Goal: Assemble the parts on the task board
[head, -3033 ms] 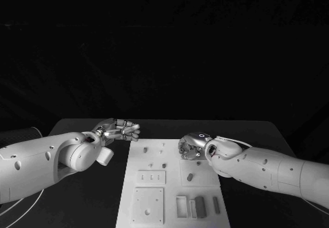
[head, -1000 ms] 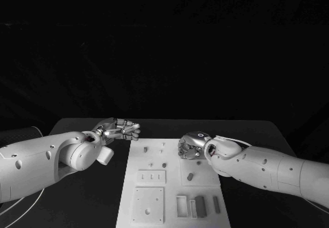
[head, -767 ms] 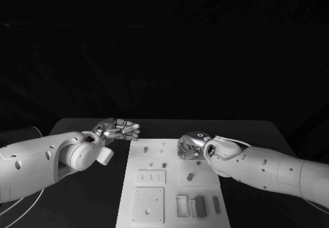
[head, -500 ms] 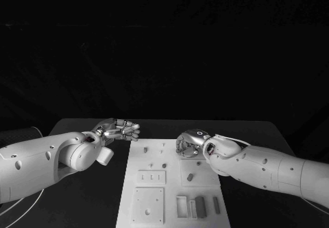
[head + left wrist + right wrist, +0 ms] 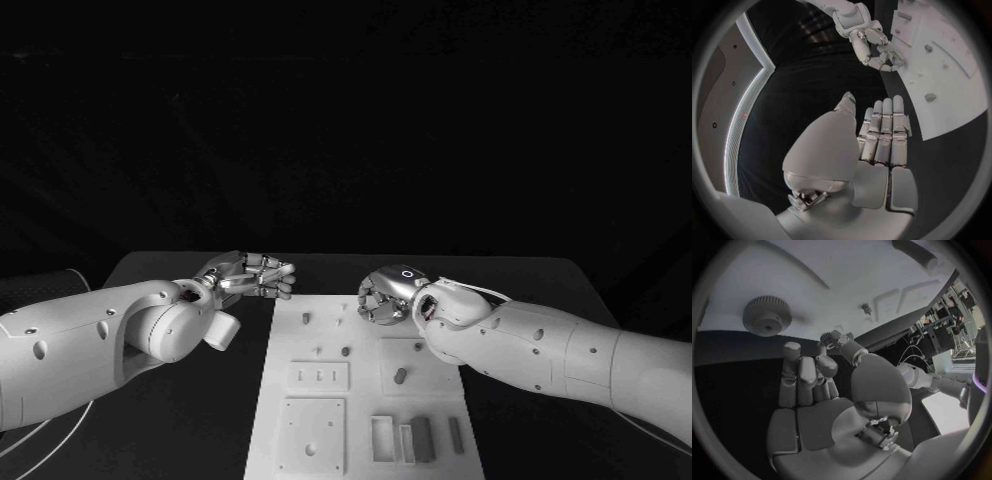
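Note:
The white task board lies lengthwise in the middle of the table. My right hand hovers over its far end, fingers curled in with a small gear held at their tips. In the right wrist view a toothed gear stands on the board just beyond the fingertips. My left hand hangs off the board's far left corner, its fingers close together and holding nothing. Small pegs and a stubby peg stand on the board.
Nearer me the board carries a slotted panel, a square plate, a frame, a dark block and a slim bar. Black table lies on both sides. A cable runs by my left arm.
My right hand has moved toward the far left over the board's far end and turned. The left hand has stayed where it was.

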`<state>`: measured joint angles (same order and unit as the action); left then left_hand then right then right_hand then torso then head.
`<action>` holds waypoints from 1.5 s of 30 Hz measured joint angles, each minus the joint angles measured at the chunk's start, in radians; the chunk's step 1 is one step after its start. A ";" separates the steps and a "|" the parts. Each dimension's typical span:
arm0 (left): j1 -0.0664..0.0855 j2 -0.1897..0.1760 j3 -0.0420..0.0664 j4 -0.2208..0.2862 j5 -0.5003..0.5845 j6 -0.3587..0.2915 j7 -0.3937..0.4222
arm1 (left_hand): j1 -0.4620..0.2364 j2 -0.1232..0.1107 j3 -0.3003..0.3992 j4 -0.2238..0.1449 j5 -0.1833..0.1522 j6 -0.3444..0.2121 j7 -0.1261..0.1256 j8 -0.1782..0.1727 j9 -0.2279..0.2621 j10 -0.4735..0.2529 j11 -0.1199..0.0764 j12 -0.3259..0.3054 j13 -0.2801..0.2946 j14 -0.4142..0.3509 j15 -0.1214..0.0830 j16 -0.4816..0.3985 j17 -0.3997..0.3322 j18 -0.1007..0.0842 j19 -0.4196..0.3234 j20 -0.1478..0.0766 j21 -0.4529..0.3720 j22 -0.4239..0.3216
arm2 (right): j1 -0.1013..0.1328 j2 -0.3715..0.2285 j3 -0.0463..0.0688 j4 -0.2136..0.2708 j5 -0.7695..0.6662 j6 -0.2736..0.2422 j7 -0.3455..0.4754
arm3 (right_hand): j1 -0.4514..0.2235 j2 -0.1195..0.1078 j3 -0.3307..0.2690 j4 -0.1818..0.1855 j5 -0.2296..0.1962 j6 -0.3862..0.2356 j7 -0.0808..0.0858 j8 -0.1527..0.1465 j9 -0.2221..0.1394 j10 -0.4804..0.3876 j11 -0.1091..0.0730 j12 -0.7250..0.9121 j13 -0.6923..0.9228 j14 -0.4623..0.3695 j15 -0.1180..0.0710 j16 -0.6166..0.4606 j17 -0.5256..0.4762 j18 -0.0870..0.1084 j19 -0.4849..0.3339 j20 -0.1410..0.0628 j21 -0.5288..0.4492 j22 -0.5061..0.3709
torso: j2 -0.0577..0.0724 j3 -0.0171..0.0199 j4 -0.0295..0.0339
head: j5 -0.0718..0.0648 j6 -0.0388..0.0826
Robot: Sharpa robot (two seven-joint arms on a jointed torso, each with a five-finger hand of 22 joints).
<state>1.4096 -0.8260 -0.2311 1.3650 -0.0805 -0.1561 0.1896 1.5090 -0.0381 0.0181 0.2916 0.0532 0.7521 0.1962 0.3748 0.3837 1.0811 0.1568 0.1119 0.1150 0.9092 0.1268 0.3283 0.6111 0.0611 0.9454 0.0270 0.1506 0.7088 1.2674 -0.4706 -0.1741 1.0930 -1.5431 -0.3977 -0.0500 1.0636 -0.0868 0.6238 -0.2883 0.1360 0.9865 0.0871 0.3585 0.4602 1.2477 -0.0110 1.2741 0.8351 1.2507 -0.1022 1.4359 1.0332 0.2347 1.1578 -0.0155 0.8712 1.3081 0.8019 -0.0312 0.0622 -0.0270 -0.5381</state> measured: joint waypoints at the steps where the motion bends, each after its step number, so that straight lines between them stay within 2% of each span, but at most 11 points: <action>1: 0.000 0.000 0.000 0.000 0.000 0.000 0.000 | 0.000 0.000 0.000 0.000 0.000 0.000 0.000 0.000 0.000 0.000 0.000 0.000 0.000 0.000 0.000 0.000 0.000 0.000 0.000 0.000 0.000 0.000 | 0.000 0.004 0.001 -0.004 -0.001 -0.001 -0.002 | 0.000 0.000 0.000 0.000 0.006 0.000 0.000 0.000 0.000 0.000 0.000 0.000 0.000 0.000 0.000 0.000 0.000 0.000 0.000 0.000 0.000 0.000 | 0.000 0.0000 0.0000 | 0.000 0.000; 8: 0.000 0.002 0.000 -0.001 0.000 -0.001 0.001 | 0.004 -0.004 0.000 0.000 0.000 0.000 0.000 0.000 0.000 0.000 0.000 -0.004 0.000 0.000 0.000 0.000 0.000 -0.002 0.000 0.000 0.000 0.000 | 0.001 0.044 0.008 -0.040 -0.003 -0.007 -0.015 | 0.000 0.000 0.003 0.003 0.011 0.000 0.000 0.001 0.000 0.002 -0.002 0.000 0.000 0.001 -0.001 0.000 0.000 0.003 0.001 0.002 0.000 0.000 | 0.001 -0.0012 0.0007 | 0.003 0.002; 12: 0.000 0.009 0.000 -0.003 0.000 -0.001 0.001 | 0.004 -0.004 0.000 0.000 0.000 0.000 0.000 0.000 0.000 0.000 0.000 -0.004 0.000 0.000 0.000 0.000 0.001 0.008 0.000 0.000 0.000 0.000 | 0.002 0.066 0.012 -0.066 -0.003 -0.008 -0.020 | 0.000 0.000 0.003 0.003 0.011 0.000 0.000 0.002 0.000 0.002 -0.002 0.000 0.000 0.002 -0.002 0.000 0.000 0.004 0.002 0.002 0.000 0.000 | 0.001 -0.0012 0.0013 | 0.007 0.002; 16: 0.000 0.016 0.000 -0.004 0.000 -0.001 0.002 | 0.004 -0.004 0.000 0.000 0.000 0.000 0.000 0.000 0.000 0.000 0.000 -0.004 0.000 0.000 0.000 0.000 0.001 0.009 0.000 0.000 0.000 0.000 | 0.006 0.085 0.015 -0.086 -0.003 -0.008 -0.025 | 0.000 0.000 0.003 0.003 0.011 0.000 0.000 0.002 0.000 0.004 -0.003 0.000 0.000 0.003 -0.002 0.000 0.000 0.005 0.002 0.002 0.000 0.000 | 0.001 -0.0019 0.0034 | 0.008 0.001; 24: 0.000 0.021 0.000 -0.006 0.000 -0.001 0.002 | 0.004 -0.004 0.000 0.000 0.000 0.000 0.000 0.000 0.000 0.000 0.000 -0.004 0.000 0.000 0.000 -0.004 0.001 0.008 0.000 0.000 0.000 0.000 | 0.006 0.120 0.015 -0.116 -0.003 -0.007 -0.029 | -0.003 -0.003 0.003 0.003 0.011 0.002 -0.002 0.002 0.000 0.004 -0.003 0.000 0.000 0.000 -0.007 0.000 -0.003 0.006 0.002 0.002 0.000 0.000 | 0.001 -0.0040 0.0062 | 0.013 0.002; 34: 0.000 0.028 0.000 -0.008 0.000 -0.002 0.002 | 0.004 -0.004 0.000 0.000 0.000 0.000 0.000 0.000 0.000 0.000 0.000 -0.004 0.000 0.000 0.000 -0.004 0.002 0.008 0.000 0.000 0.000 0.000 | 0.005 0.158 0.014 -0.156 -0.003 -0.005 -0.031 | -0.004 -0.004 0.003 0.003 0.015 0.003 -0.003 0.001 0.000 0.003 -0.007 0.000 0.000 0.001 -0.007 0.000 -0.004 0.007 0.001 0.002 0.000 0.000 | 0.002 -0.0036 0.0062 | 0.021 0.004; 45: 0.002 0.031 0.000 -0.009 0.000 -0.002 0.001 | 0.004 -0.004 0.000 0.000 0.000 0.000 0.000 0.000 0.000 0.000 0.000 -0.004 0.000 0.000 0.000 -0.004 0.002 0.006 0.000 0.000 0.000 0.000 | 0.004 0.163 0.013 -0.177 -0.005 0.002 -0.034 | -0.005 -0.006 0.002 0.002 0.015 0.002 -0.002 0.000 0.000 0.004 -0.007 0.000 0.000 0.002 -0.008 0.000 -0.004 0.008 -0.002 -0.002 0.000 0.000 | 0.002 -0.0025 0.0030 | 0.026 0.002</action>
<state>1.4114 -0.7949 -0.2310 1.3564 -0.0805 -0.1581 0.1910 1.5130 -0.0420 0.0181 0.2916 0.0532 0.7521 0.1963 0.3748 0.3837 1.0810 0.1568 0.1081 0.1150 0.9091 0.1268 0.3245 0.6133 0.0668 0.9454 0.0270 0.1506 0.7088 1.2717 -0.3077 -0.1608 0.9160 -1.5481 -0.3959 -0.0837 1.0582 -0.0925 0.6263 -0.2858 0.1511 0.9889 0.0847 0.3587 0.4605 1.2513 -0.0182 1.2740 0.8352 1.2523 -0.1105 1.4357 1.0292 0.2427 1.1556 -0.0173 0.8712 1.3077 0.8036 -0.0337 0.0652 -0.0010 -0.5365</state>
